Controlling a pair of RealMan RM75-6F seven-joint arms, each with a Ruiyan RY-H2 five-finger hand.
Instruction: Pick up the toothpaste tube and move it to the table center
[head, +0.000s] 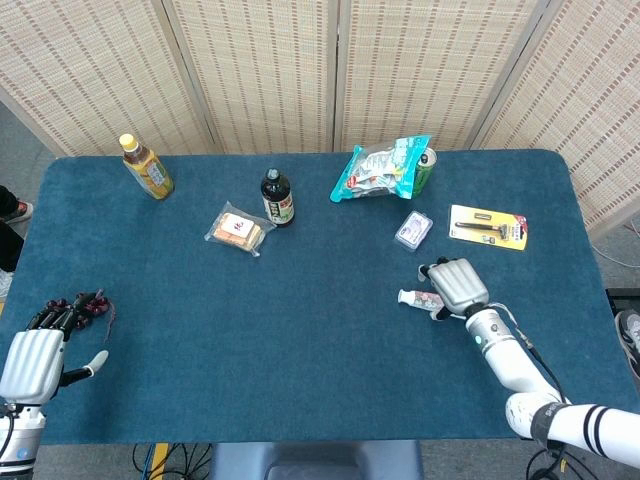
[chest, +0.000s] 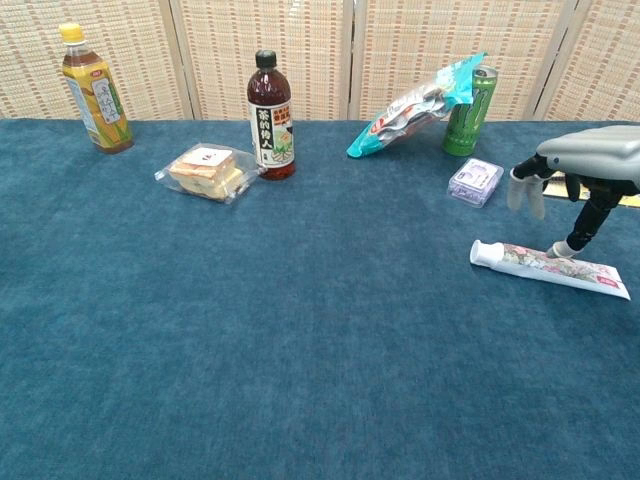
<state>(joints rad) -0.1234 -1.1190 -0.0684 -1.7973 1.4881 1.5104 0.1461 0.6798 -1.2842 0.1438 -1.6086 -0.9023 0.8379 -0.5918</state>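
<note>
The toothpaste tube (chest: 548, 267) lies flat on the blue table (head: 300, 330), right of centre, with its white cap (head: 405, 297) pointing to the robot's left. My right hand (head: 456, 284) hovers palm down over the tube and hides most of it in the head view. In the chest view that right hand (chest: 590, 152) has its fingers hanging apart, and the thumb tip (chest: 563, 249) hovers above the tube; nothing is gripped. My left hand (head: 35, 348) hovers at the table's near left edge, fingers extended, holding nothing.
Behind the tube are a small purple box (head: 413, 229), a razor pack (head: 487, 226), a green can (chest: 465, 110) and a teal snack bag (head: 382, 168). Further left stand a dark bottle (head: 277, 198), a wrapped sandwich (head: 239, 230) and a yellow tea bottle (head: 147, 167).
</note>
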